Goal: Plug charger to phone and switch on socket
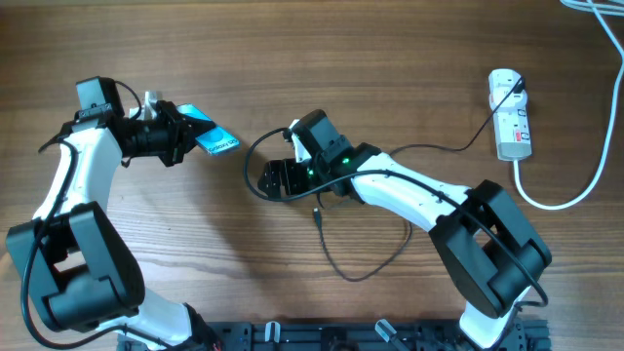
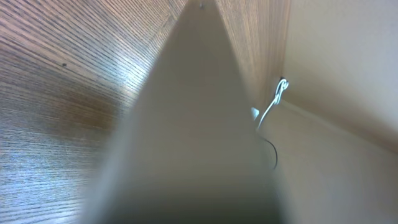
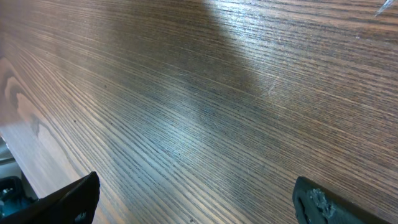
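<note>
Phone (image 1: 216, 141) pinched in your left gripper (image 1: 187, 132) could twist loose under plugging force — and your right gripper (image 1: 265, 180), spread empty, may fumble the tiny tip of the charger (image 1: 318, 219).

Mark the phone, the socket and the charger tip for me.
phone (image 1: 214, 137): overhead view, on its teal screen.
socket (image 1: 513, 117): overhead view, middle of its white body.
charger tip (image 1: 317, 214): overhead view, on the cable's free end.
</note>
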Motion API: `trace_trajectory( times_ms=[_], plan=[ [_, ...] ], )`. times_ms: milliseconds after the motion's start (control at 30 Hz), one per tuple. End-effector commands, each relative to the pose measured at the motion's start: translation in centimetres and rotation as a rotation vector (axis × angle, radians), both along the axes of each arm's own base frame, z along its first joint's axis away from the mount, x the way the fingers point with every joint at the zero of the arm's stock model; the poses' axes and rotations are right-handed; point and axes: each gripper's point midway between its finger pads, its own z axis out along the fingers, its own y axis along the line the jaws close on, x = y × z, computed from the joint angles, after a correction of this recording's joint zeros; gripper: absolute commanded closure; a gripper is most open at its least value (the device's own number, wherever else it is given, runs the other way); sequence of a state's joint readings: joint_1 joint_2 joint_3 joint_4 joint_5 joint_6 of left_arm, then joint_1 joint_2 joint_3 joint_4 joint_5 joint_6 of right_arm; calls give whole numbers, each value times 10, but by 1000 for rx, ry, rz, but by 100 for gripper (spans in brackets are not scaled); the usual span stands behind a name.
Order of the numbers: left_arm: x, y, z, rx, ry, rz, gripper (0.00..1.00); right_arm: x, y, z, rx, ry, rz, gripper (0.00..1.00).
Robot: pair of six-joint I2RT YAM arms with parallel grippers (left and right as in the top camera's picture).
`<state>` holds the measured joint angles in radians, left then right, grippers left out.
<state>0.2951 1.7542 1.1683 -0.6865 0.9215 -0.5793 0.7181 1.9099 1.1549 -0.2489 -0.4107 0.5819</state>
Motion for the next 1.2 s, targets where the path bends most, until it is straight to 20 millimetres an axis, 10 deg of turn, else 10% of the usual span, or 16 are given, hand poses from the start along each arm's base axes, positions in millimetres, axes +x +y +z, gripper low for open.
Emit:
trace_trajectory(
  times_ms=[0, 500, 667, 767, 900, 1167],
  plan=[
    [1, 1, 10, 23, -75, -33, 96, 3, -3, -7, -15, 2, -9, 0],
    [-1, 3, 6, 50, -65, -39, 96, 16, -11, 7, -5, -47, 52, 0],
    [-1, 4, 5, 69, -80, -47, 96, 0, -77, 47, -225, 101, -56, 0],
    [-2, 4, 4, 111, -149, -111, 96, -11, -73, 47, -218, 129, -24, 0],
    [-3, 4, 4, 117, -157, -124, 96, -31, -80, 40, -296, 180, -11, 52],
    [-2, 5, 3, 126, -157, -123, 96, -85, -74, 0, -615, 172, -14, 53]
  ],
)
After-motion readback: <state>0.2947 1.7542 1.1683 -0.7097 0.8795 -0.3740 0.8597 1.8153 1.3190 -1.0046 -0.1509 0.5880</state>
